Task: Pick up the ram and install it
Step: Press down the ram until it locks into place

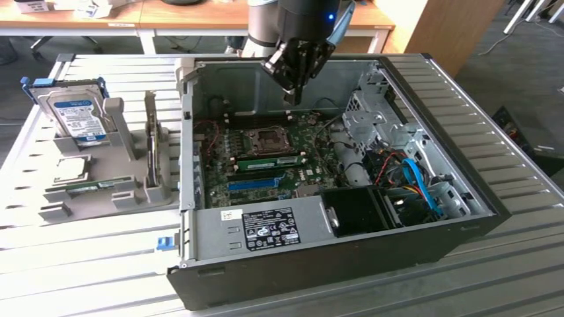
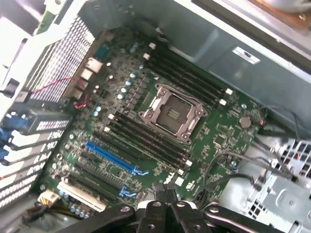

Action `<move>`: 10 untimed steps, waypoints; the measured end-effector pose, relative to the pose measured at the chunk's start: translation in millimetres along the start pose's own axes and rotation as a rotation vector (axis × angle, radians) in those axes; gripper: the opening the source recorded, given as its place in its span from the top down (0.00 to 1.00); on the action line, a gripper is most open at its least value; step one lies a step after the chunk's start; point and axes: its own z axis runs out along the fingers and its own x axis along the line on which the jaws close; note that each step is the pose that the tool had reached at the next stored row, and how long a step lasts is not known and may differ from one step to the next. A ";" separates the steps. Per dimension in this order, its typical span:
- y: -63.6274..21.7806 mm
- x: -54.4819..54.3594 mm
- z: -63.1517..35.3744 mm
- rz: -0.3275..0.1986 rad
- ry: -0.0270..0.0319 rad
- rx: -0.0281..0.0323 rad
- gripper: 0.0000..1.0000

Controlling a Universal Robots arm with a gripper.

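Nearest in the exterior view is the slatted metal table [image 1: 88, 264], and on it stands an open computer case [image 1: 493, 198] lying on its side. Behind its near wall, a silver metal box carries a white and black sticker [image 1: 269, 229]. Just behind that wall, inside the case, sits a black box [image 1: 361, 211], with blue and red cables [image 1: 414, 181] to its right.

On the exterior view's left, beside the case, a grey holder [image 1: 105, 198] rests on the table. The ram [image 1: 88, 187] lies flat in the near part of this holder as a thin green stick, outside the case and well apart from the gripper. Just beyond it in the same holder lies a small square silver processor [image 1: 70, 169]. Farther back a hard drive [image 1: 75, 117] with a blue label stands upright.

In the middle of the case the green motherboard [image 1: 308, 175] lies exposed. The wrist view shows a blue slot [image 2: 114, 158], then a row of long dark memory slots [image 2: 146, 138], then the open metal processor socket [image 2: 171, 112], with more dark slots on its other side.

The gripper [image 1: 295, 96] hangs above the far part of the motherboard, over the socket area, touching nothing. Its dark fingers are pressed together with nothing between them, as the wrist view [image 2: 165, 191] also shows.

Farthest back, beyond the table, stands a wooden desk [image 1: 176, 16].
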 end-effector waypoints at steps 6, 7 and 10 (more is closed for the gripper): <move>0.0 0.0 0.8 0.105 -0.0015 0.0020 0.89; 0.0 0.0 0.9 0.123 -0.0018 0.0024 0.89; 0.0 0.0 1.3 0.175 -0.0025 0.0034 0.89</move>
